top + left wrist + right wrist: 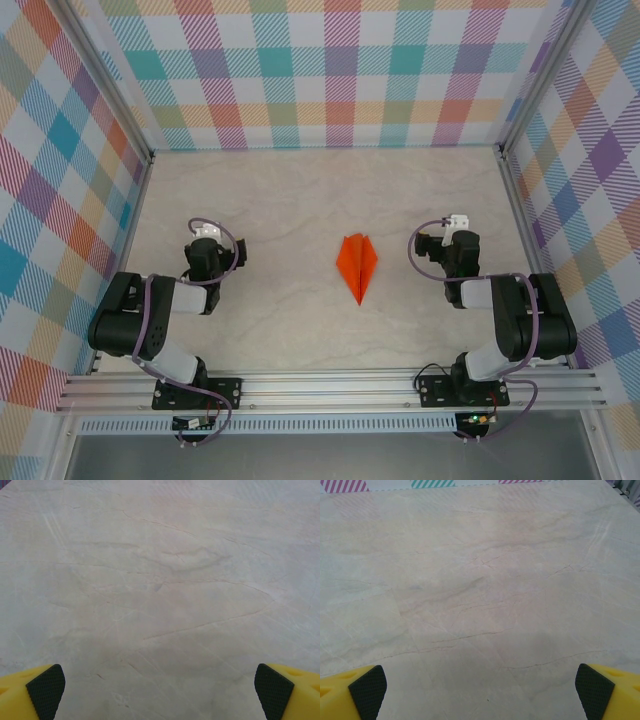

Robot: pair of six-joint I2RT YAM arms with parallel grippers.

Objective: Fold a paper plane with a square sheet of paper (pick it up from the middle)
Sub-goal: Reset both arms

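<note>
- Marble-look table [300, 200], plaid walls [340, 70] on three sides.
- paper plane [357, 265] lies flat mid-table, nose toward the arm bases, between both arms, well apart from each.
- left gripper [160, 690] released, jaws spread wide over tabletop.
- right gripper [480, 690] likewise released, jaws wide, over tabletop.

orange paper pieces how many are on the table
1. The paper plane lies on the table between the left arm and right arm, tip toward their bases. None looks hidden, though arms cover some table.
</note>
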